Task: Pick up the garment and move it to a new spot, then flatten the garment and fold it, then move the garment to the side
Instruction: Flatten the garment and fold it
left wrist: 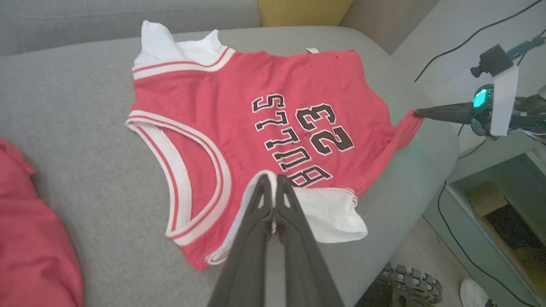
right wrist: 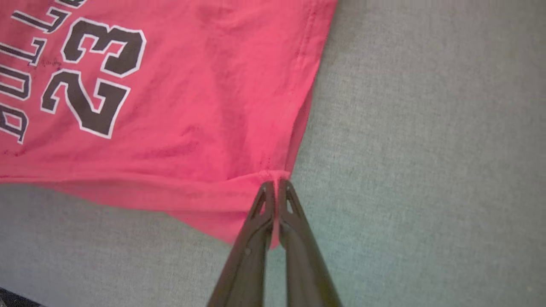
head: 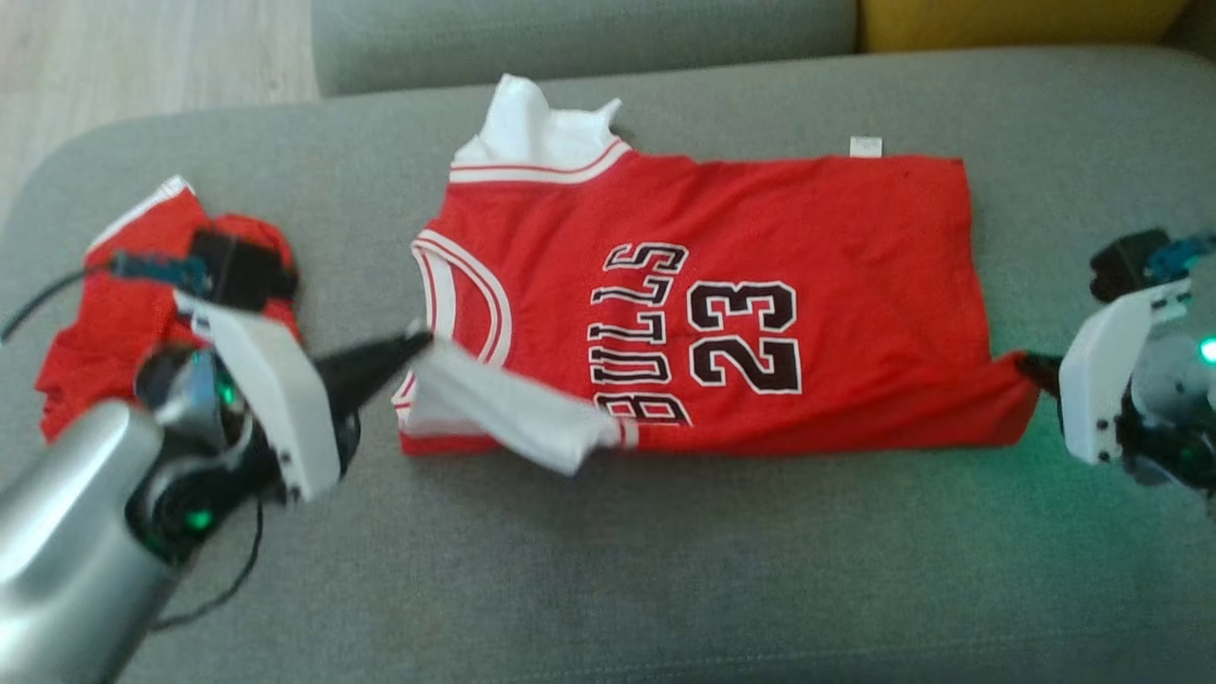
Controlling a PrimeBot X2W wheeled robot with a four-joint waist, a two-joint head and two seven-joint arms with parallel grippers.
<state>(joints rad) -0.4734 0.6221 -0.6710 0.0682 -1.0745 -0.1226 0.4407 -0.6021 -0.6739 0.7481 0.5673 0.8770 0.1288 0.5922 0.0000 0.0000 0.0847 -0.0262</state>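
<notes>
Jersey (head: 760, 237) lying collar-left along the sofa (head: 665, 570); my left gripper (head: 423, 340) is pinching its sleeve (head: 513, 418), right gripper (head: 1028, 364) its hem corner (right wrist: 273, 175).

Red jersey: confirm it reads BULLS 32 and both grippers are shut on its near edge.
Wrong number: the red jersey reads BULLS 23, as the head view shows. The left gripper and right gripper are both shut on its near edge.

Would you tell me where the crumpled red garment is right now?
Head view: the crumpled garment lies on the sofa at left, behind the left arm, apart from the Bulls jersey.
</notes>
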